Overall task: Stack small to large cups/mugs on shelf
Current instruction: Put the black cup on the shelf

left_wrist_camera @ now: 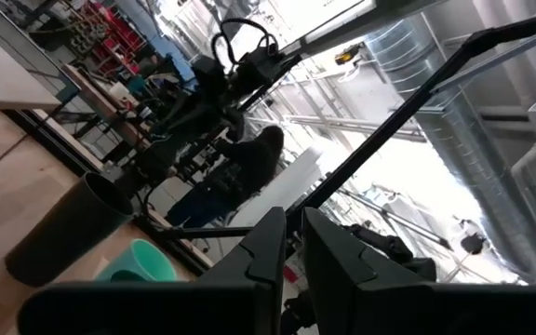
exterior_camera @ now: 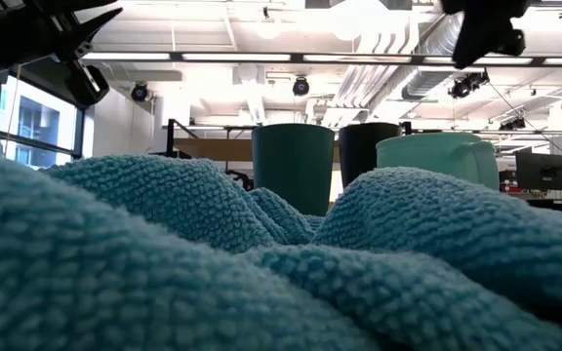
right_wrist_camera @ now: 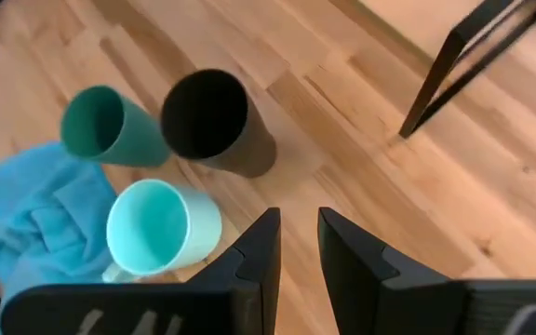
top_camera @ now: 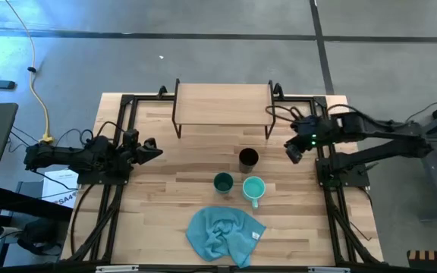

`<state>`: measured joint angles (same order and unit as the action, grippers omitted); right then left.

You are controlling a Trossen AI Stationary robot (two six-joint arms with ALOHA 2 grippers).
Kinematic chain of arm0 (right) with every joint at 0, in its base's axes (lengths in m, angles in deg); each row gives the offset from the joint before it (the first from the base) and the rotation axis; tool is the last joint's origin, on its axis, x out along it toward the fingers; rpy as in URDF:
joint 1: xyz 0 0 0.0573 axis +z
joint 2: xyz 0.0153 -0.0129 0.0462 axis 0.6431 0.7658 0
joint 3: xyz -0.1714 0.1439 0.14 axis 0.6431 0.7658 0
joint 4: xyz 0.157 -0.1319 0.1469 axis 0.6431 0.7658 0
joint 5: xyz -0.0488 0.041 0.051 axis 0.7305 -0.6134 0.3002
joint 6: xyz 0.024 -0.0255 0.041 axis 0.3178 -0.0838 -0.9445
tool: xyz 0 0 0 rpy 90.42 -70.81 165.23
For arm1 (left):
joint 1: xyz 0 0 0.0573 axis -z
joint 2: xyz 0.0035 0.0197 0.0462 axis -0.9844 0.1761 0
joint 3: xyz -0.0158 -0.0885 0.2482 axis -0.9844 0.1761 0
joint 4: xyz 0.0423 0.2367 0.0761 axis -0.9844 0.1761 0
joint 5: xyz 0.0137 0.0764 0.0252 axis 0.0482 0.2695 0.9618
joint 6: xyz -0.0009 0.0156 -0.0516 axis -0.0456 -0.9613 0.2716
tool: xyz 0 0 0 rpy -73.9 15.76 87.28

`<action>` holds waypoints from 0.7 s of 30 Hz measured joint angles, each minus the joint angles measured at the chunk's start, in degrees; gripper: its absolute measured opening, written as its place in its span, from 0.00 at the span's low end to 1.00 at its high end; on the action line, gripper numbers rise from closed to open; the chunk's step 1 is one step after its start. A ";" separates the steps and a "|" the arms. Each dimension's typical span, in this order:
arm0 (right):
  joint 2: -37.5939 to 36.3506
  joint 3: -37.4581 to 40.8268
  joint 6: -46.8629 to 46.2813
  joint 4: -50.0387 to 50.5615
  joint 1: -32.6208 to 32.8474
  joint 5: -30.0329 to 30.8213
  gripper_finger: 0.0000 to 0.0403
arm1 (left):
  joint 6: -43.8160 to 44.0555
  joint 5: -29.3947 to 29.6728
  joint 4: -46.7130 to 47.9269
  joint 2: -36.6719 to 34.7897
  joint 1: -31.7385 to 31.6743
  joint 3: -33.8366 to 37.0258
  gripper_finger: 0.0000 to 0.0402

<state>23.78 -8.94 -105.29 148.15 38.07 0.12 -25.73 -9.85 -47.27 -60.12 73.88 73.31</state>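
Low view is mostly blocked by the blue cloth [exterior_camera: 261, 263], which fills the foreground; only the upper parts of the three cups show above its folds, and the table top can't be seen there at all. Left wrist view is tilted: black cup is whole in view, the mug is partly hidden behind the gripper, and a person [left_wrist_camera: 240, 177] in dark clothes stands beyond the table, details hard to make out.

Surface is a light-wood table [top_camera: 165, 197] w/ black frame rails along both sides; grey floor around it, yellow cable at far left. Room behind has white ceiling ducts, strip lights, racks.

Left gripper [top_camera: 152, 149] sits near the table's left edge, approx mid-depth, fingers nearly together w/ only a thin slit between, nothing held. Shelf [top_camera: 222, 104] stands at the table's rear edge, centred, top bare, pale board on thin black legs. Cloth is crumpled at the front edge, centre. Teal cup [top_camera: 223, 182] is short, dark teal, upright, mid-table; black cup [top_camera: 248, 158] is taller, behind it toward the shelf; turquoise mug [top_camera: 253, 188] is just right of the teal cup, handle toward the front edge. Right gripper [top_camera: 294, 149] hangs off the shelf's right front corner, right of the black cup, fingers a narrow gap apart, empty.
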 joint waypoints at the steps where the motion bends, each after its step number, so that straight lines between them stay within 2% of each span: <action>1: 1.16 0.00 -1.14 -1.32 0.00 0.03 0.17 | 0.03 -0.12 0.21 0.00 0.00 0.00 0.08; 7: 8.63 0.00 -3.56 -11.43 0.00 -0.30 0.17 | 0.03 -0.13 2.23 0.00 0.00 0.00 0.08; 10: 12.00 0.00 -7.71 -14.63 -0.02 -1.38 0.17 | 0.03 -0.37 2.55 0.01 0.00 0.00 0.08; 15: 16.12 0.00 -16.04 -15.88 -0.04 -3.93 0.17 | 0.05 -1.39 2.64 0.00 0.00 0.00 0.08; 21: 17.48 0.00 -20.78 -16.29 -0.39 -5.81 0.17 | 0.06 -1.39 3.91 0.02 0.00 0.00 0.08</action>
<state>41.26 -8.94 -126.08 131.86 37.67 -5.69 -25.67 -11.24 -43.36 -60.09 73.88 73.31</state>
